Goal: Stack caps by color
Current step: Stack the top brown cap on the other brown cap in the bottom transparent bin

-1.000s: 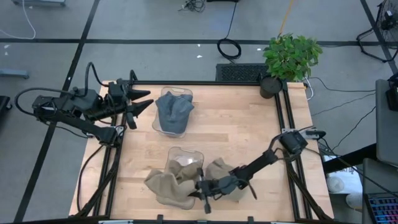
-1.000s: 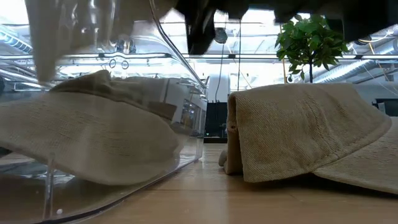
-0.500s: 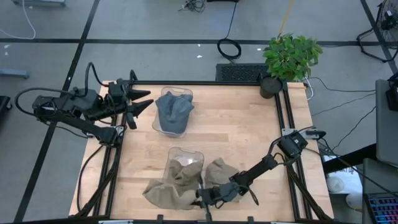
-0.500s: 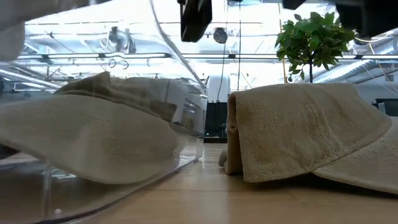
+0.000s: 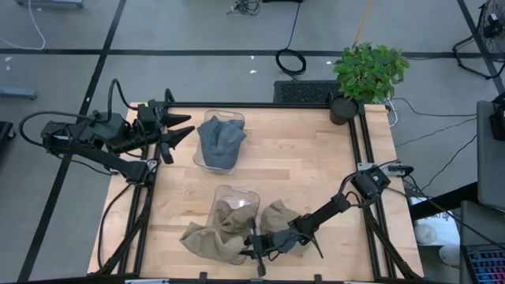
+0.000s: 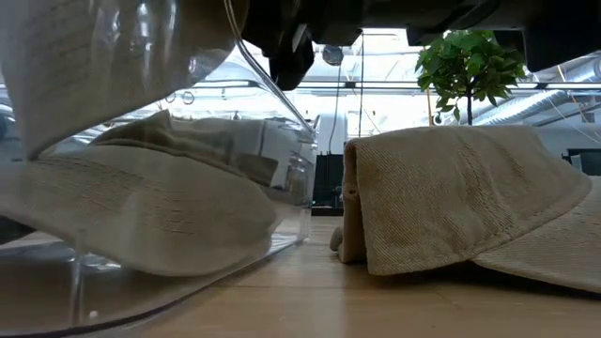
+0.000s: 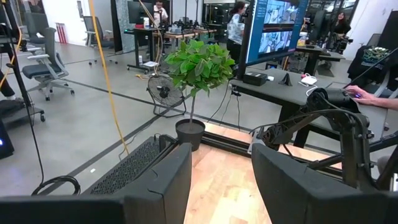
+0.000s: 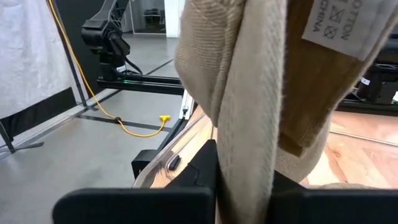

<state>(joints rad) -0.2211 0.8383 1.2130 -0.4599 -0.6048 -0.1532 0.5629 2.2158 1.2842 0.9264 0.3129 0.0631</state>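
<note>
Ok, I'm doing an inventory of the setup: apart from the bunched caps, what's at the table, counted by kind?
Clear bins: 2, far and near
Robot arms: 2, left and right
Potted plant: 1
Total: 5

Two clear plastic bins stand on the table [image 5: 316, 170]: the far bin [image 5: 207, 162] holds the blue-grey caps [image 5: 221, 142], bunched so tightly I cannot split them into a number, and the near bin [image 5: 246, 197] holds tan ones. Of the tan caps [image 5: 211, 237] I make out roughly three or four: a heap spilling over the near bin's front, and one tan cap [image 5: 276, 217] lying just beside it on the wood. Two dark arms, one on each side. One potted plant [image 5: 369, 71] sits at the far right corner. In the room beyond, at least three people are visible.
</note>
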